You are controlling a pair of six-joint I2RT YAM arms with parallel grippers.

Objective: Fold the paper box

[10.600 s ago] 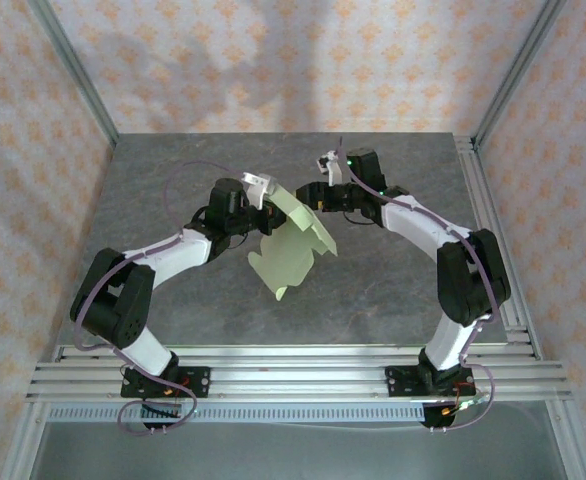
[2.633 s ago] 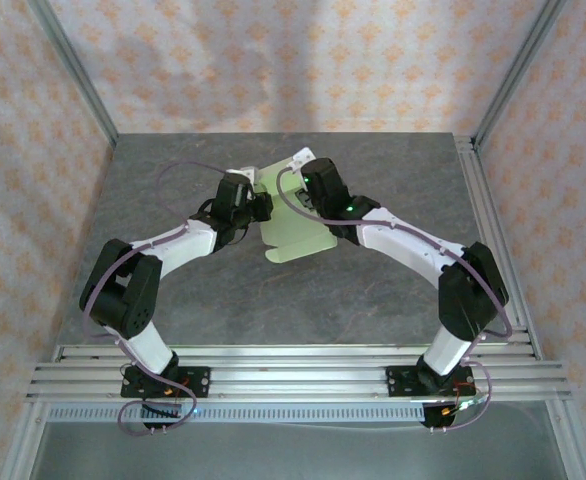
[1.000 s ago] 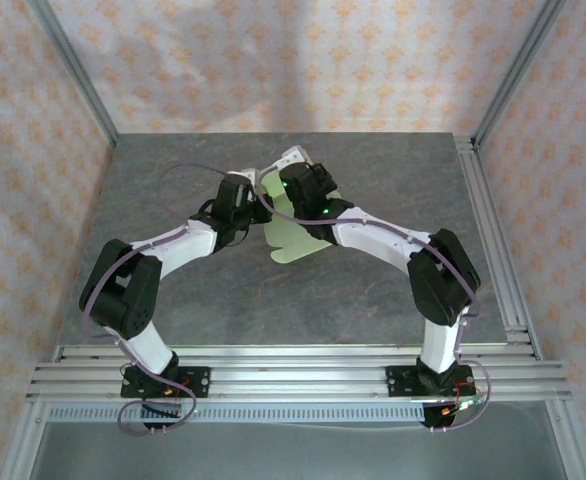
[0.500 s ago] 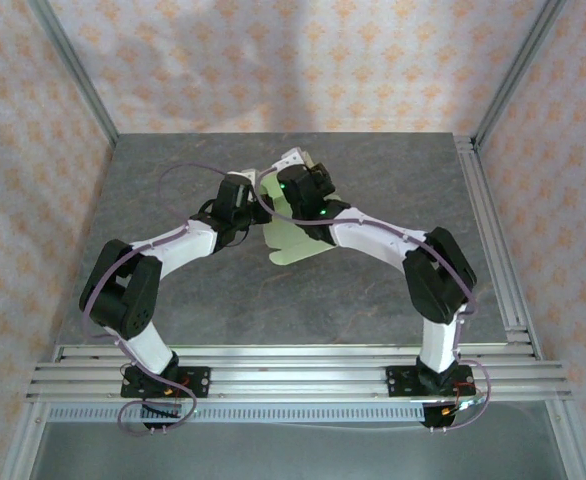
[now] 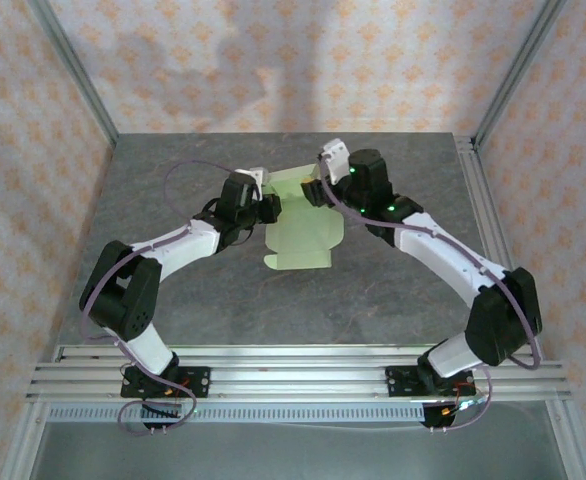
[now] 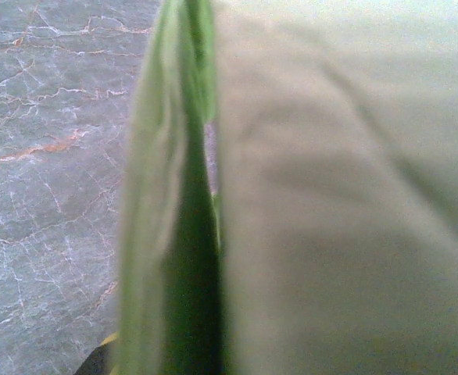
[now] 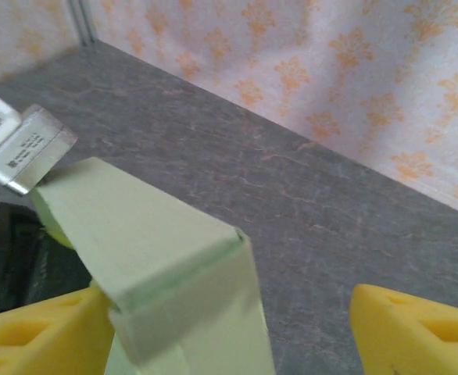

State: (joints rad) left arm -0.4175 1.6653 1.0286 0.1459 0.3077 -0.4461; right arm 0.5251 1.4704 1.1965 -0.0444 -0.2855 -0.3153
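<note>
- Box [image 5: 303, 232]: pale green card, part-folded, mid-table [image 5: 173, 170], between both grippers.
- Left gripper [image 5: 266, 207]: at box's left edge. Fingers hidden by card in my wrist view. Box corner stands raised off table with other gripper open, so I judge left clamped on box.
- Right gripper [image 5: 320, 185]: at box's far right corner. Yellow pads [image 7: 405, 328] wide apart, gripping nothing. Folded corner sits between pads, against left one.
- Step, my read: creasing side panel, fold unfinished.
- Next: I close right on that corner and press crease, left opens.

Black-and-white arms [image 5: 178, 245] trail purple cables [image 5: 188, 167], with yellow jaws.
</note>
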